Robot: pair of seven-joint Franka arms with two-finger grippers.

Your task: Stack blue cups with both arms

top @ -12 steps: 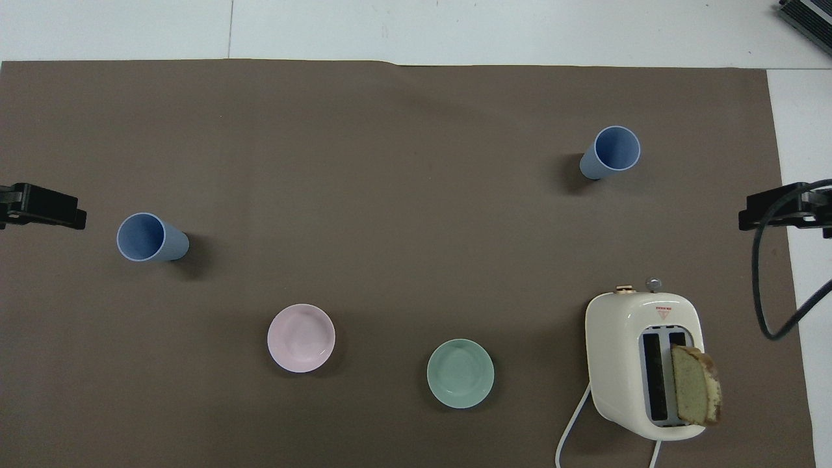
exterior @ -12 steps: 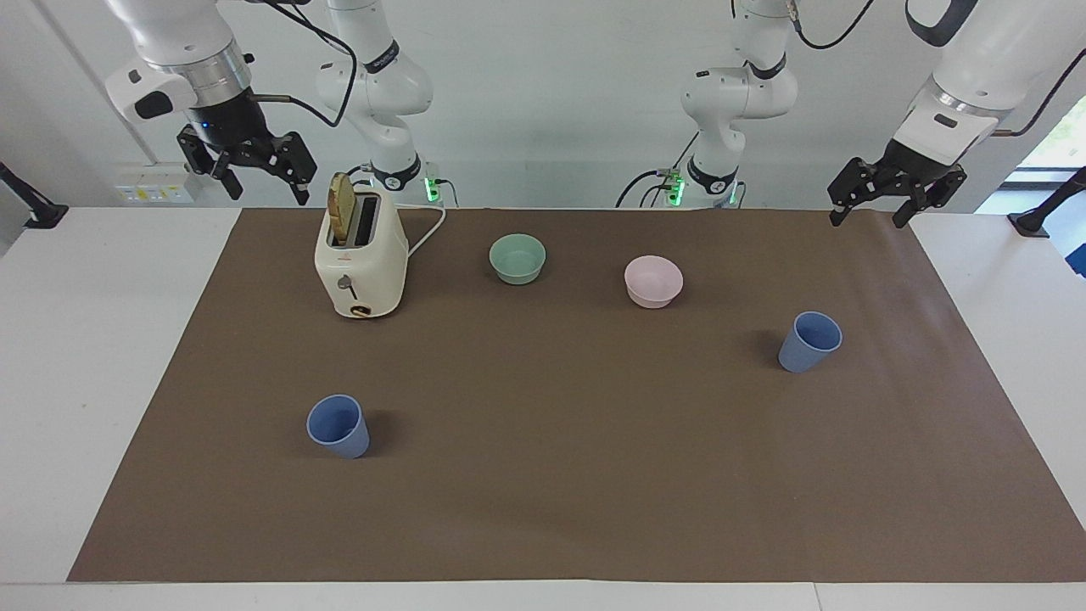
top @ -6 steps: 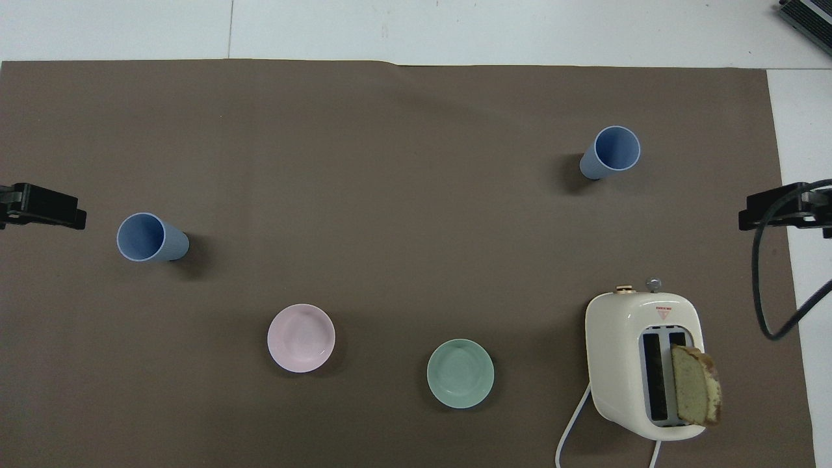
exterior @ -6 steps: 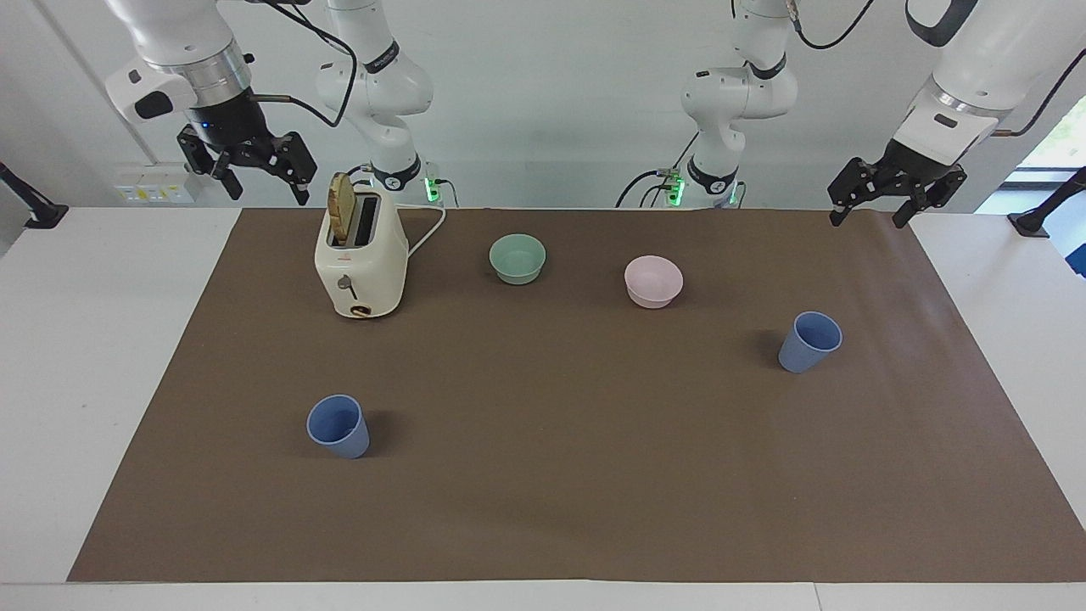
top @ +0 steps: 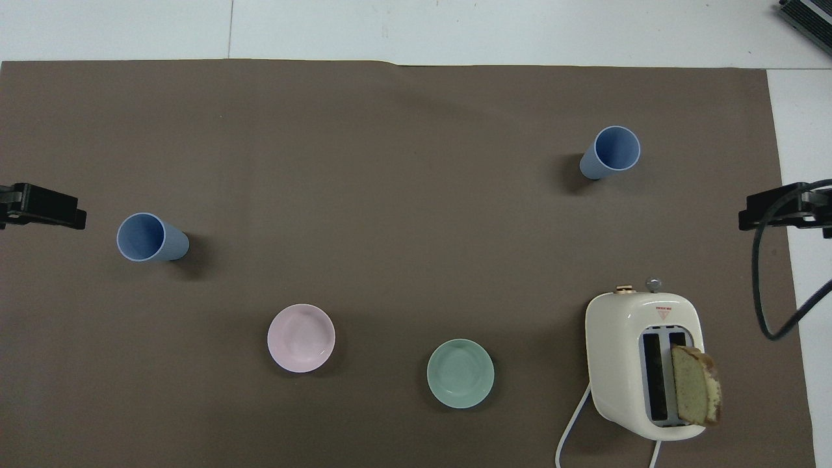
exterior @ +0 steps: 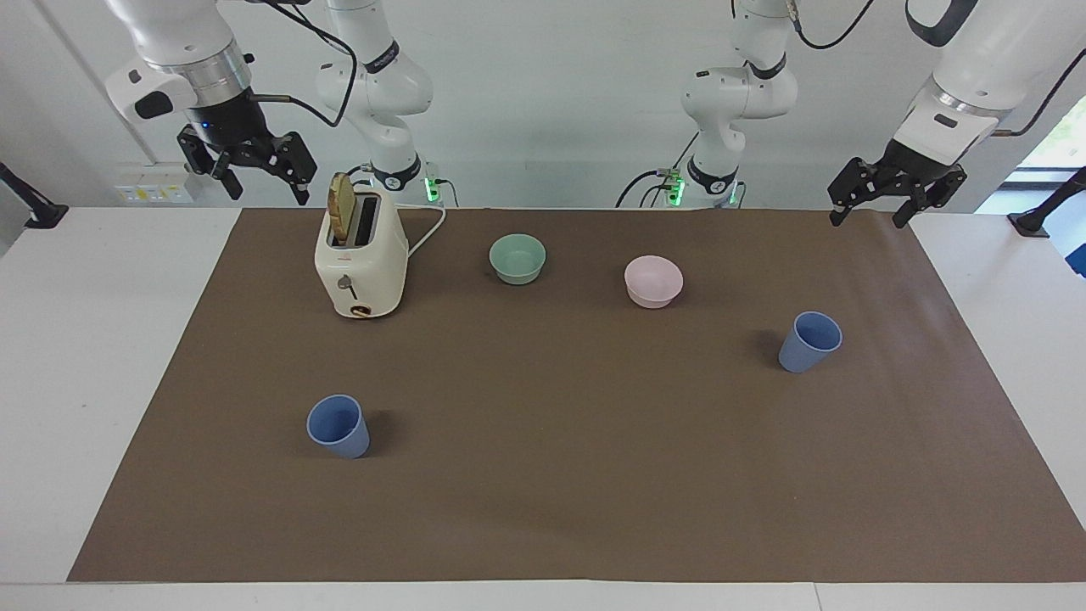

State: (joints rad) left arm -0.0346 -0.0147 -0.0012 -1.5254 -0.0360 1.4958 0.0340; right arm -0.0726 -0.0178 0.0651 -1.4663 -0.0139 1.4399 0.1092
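Left gripper (exterior: pixel 877 204) spread, upper right of facing frame; right gripper (exterior: pixel 248 168) spread, upper left. I log no movement since a second ago. Blue cups untouched: one (exterior: pixel 809 341) mid right, other (exterior: pixel 338 425) lower left. Stacking not begun.

I record no change: the white jointed right arm (exterior: pixel 182 51), with its silver wrist collar, has not shifted in the facing view compared with a second ago. It holds the black two-finger right gripper (exterior: pixel 267 195) still, above the table's edge beside the right arm's end of the mat. No shift shows between the two earlier readings; since half a second ago I detect no difference.
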